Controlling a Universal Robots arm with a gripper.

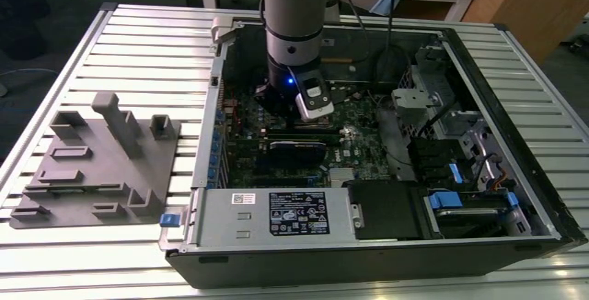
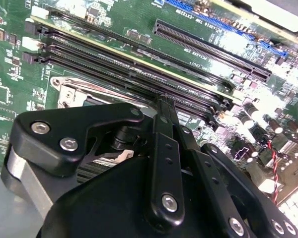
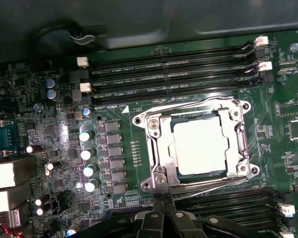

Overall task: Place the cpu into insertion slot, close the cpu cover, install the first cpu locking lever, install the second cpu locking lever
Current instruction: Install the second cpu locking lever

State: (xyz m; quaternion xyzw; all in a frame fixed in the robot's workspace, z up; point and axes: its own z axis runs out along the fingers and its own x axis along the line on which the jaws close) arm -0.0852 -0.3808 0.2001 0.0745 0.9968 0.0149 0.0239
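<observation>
While jaws hover closed, cpu (image 3: 199,146) just beyond, cpu cover (image 3: 161,144) down

The arm (image 1: 294,31) stands upright, wrist pointing straight down, its gripper's (image 3: 163,199) fingers (image 2: 164,144) pressed together with nothing between.

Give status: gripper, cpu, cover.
Gripper shut, empty, at the socket's edge. Cpu seated in insertion slot. Cpu cover down over it. Nothing in the way.
</observation>
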